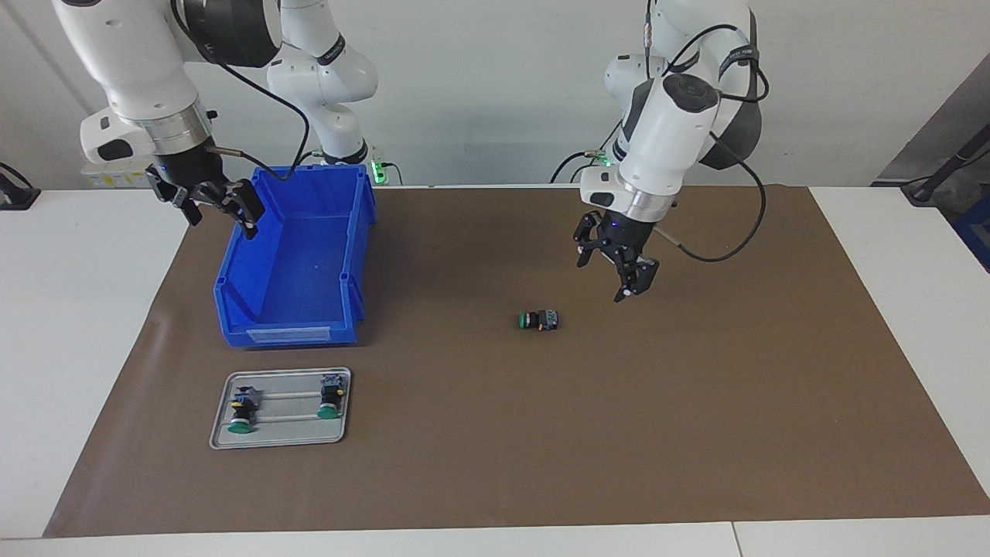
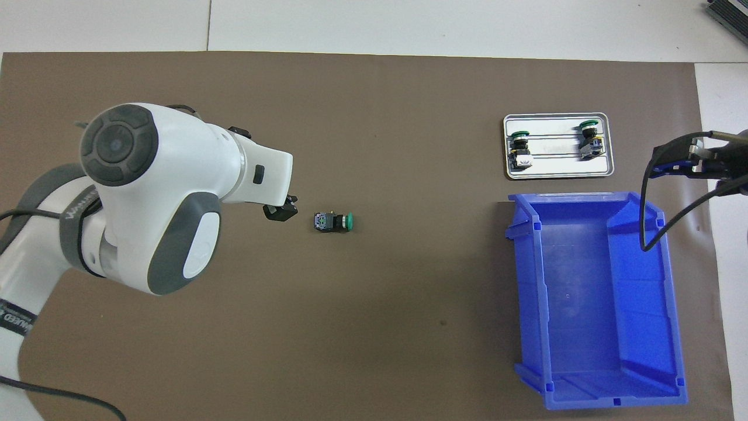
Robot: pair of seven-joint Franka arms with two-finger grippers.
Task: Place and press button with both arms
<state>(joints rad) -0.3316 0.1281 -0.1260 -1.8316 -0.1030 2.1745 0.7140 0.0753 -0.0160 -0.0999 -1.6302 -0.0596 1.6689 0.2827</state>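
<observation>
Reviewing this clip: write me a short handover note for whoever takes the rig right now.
Left end effector: open, empty, in the air beside the button, not touching it.
Right end effector: open, empty, waiting over the blue bin rim.
Button: on its side on the brown mat, mid-table.
Tray: farther from the robots than the bin, holds two other green-capped switches.
Done: nothing visibly placed or pressed.
Left: pick up the button, place it, press it.
</observation>
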